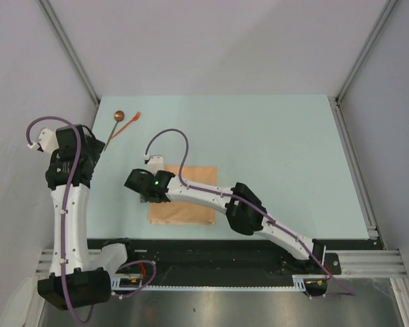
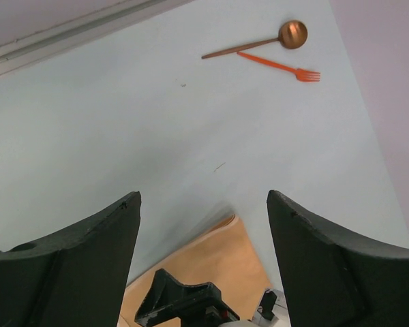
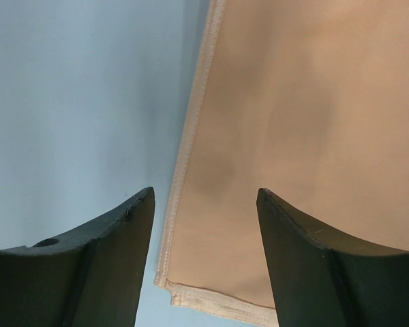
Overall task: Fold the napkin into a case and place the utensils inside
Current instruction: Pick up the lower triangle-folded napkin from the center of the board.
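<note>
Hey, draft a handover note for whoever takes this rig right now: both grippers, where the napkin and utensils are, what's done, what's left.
Left gripper: open, empty, above bare table.
Right gripper: open, low over the napkin's left hem, nothing gripped.
Napkin: flat near the table's front, left of centre.
Spoon and orange fork: lying together at the far left corner, away from the napkin.
Done: no case formed.
Left: fold the napkin into a case, put both utensils inside.

Utensils [image 1: 119, 116] lie behind and left of napkin [image 1: 184, 212].
</note>
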